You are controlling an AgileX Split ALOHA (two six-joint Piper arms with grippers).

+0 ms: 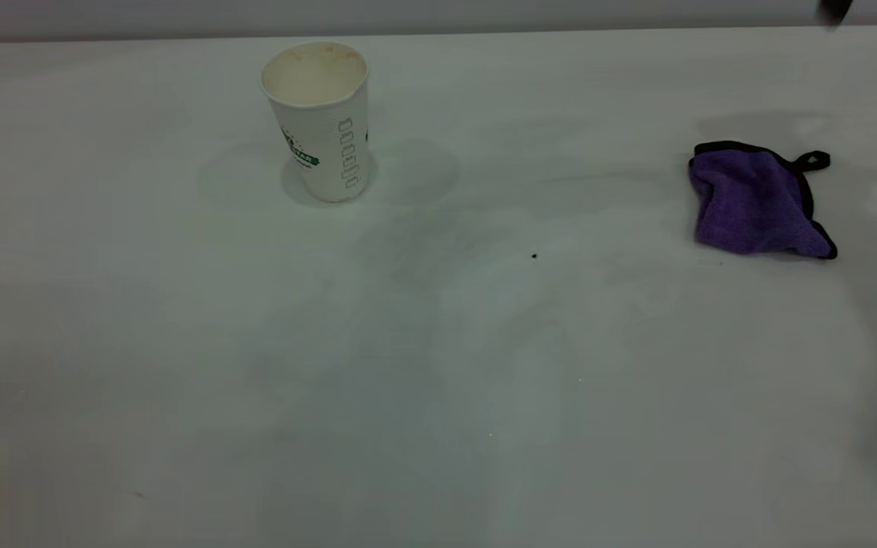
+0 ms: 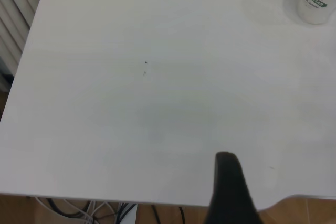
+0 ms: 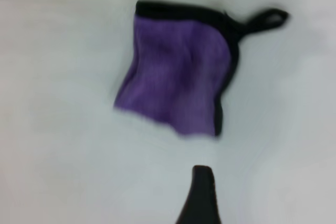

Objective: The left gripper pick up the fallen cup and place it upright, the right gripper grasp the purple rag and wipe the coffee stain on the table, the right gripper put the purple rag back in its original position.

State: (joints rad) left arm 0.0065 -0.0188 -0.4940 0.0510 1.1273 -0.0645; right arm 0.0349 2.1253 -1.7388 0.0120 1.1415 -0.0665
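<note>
A: What is shown of the right gripper (image 3: 202, 195)?

B: Only one dark finger is seen in the right wrist view, above the table (image 1: 438, 426) with the purple rag (image 3: 178, 77) lying free beyond it. The claw is fully open. Nothing is gripped.

A: And the left gripper (image 2: 228, 190)?

B: A single dark finger is seen over one table edge, well apart from the cup (image 1: 320, 122); its state cannot be told.

A: Where are the task's things placed?

B: The cup is stood upright toward the tabletop's far edge, left of centre. The rag is laid crumpled near the right edge, loop (image 1: 813, 160) at its far corner. No coffee stain is made out (only a tiny black speck (image 1: 534, 256) near the centre), so the work is judged largely finished.

A: How would they handle?

B: The rag is judged soft and limp, best pinched at a raised fold. The cup is judged light and crushable, best held gently by the wall below its rim.
</note>
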